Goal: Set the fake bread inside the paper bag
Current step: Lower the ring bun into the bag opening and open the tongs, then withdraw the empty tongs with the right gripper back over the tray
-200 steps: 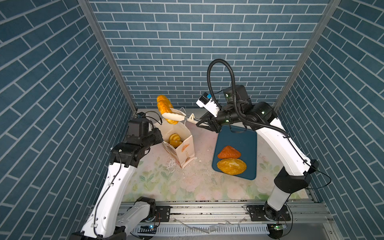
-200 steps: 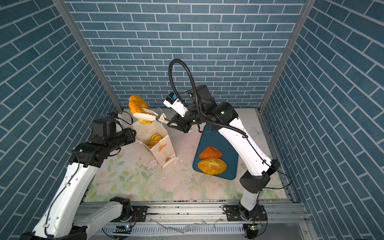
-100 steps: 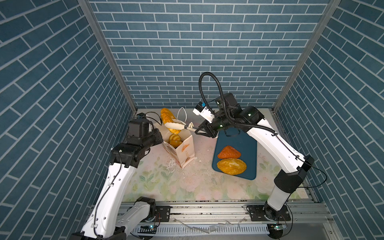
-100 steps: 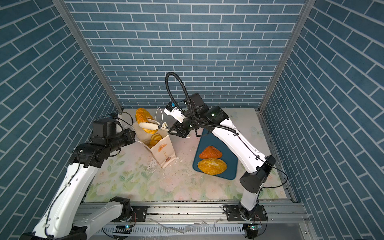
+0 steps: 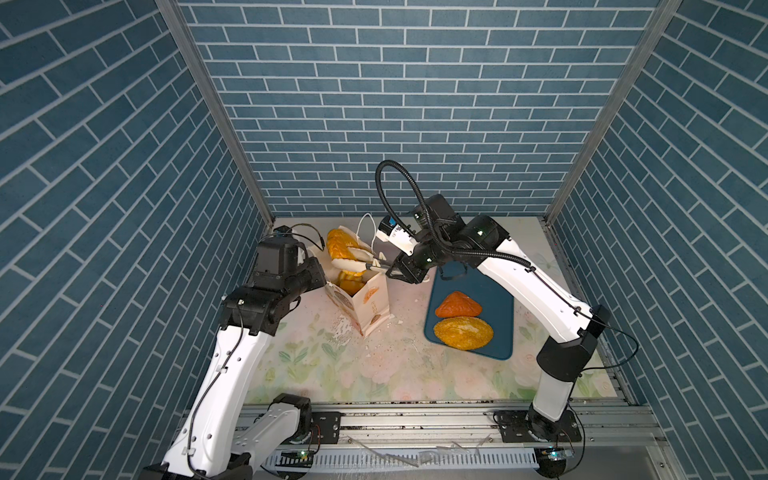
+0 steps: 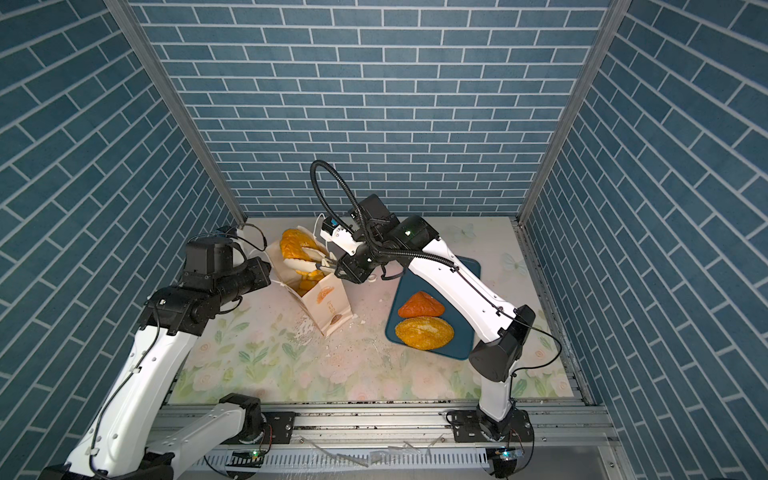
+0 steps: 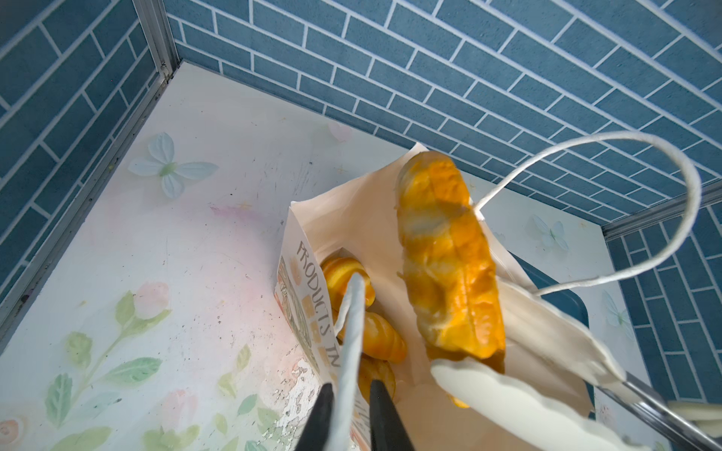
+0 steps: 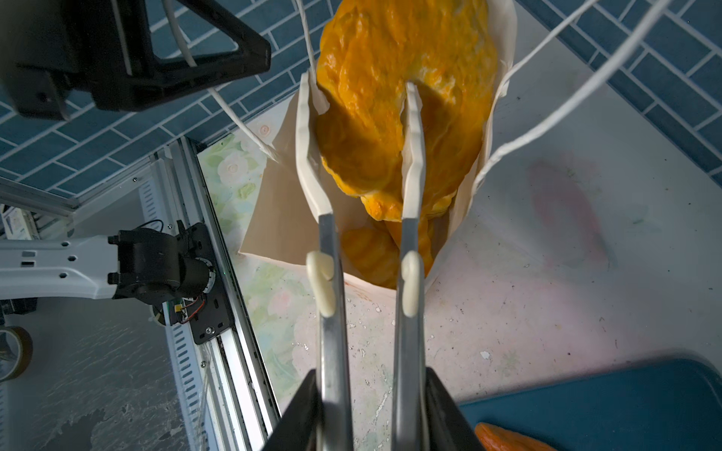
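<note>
The paper bag stands open at the table's left. My left gripper is shut on its near cord handle. My right gripper is shut on metal tongs with white tips. The tips straddle a long glossy orange loaf that stands on end in the bag's mouth, half above the rim; the tongs' tips look slack on it. Smaller buns lie deeper in the bag. A reddish triangle and a seeded oval loaf lie on the tray.
The dark blue tray lies right of the bag, under my right arm. White flakes are scattered in front of the bag. The bag's far handle loops up loose. Brick walls close in three sides; a metal rail runs along the front.
My right arm has come down and carried the long loaf from above the bag into its mouth. The tongs have spread a little. My left arm has stayed put.
</note>
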Motion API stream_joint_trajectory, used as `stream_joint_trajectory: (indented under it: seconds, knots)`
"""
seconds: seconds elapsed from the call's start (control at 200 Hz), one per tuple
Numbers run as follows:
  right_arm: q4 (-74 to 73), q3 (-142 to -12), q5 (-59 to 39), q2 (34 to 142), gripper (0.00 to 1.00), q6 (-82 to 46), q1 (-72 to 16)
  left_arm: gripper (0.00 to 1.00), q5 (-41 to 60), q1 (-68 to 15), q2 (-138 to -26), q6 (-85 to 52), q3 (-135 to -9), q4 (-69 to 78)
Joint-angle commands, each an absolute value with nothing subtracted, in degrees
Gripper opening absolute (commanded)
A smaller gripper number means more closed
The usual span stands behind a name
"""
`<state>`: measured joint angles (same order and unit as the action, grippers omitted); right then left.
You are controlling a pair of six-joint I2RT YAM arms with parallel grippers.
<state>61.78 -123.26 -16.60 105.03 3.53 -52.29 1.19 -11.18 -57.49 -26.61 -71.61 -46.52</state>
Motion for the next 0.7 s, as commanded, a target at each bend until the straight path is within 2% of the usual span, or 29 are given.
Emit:
stream_joint_trajectory:
  seconds: [0.0, 0.42, 0.695]
  knots:
    - [61.6, -126.3, -14.2, 104.4, 0.44, 5.4, -53.0, 0.2, 1.2, -11.5, -57.2, -26.7, -71.5, -47.4]
    - [60.9, -129.4, -13.2, 101.4, 0.46, 6.2, -54.2, 0.22, 1.2, -11.5, -56.6, -26.5, -71.2, -47.5]
    - [61.7, -130.0, -5.8, 97.1, 0.45, 7.6, -52.8, 0.23, 1.7, -11.5, -55.8, -26.4, -71.1, -47.4]
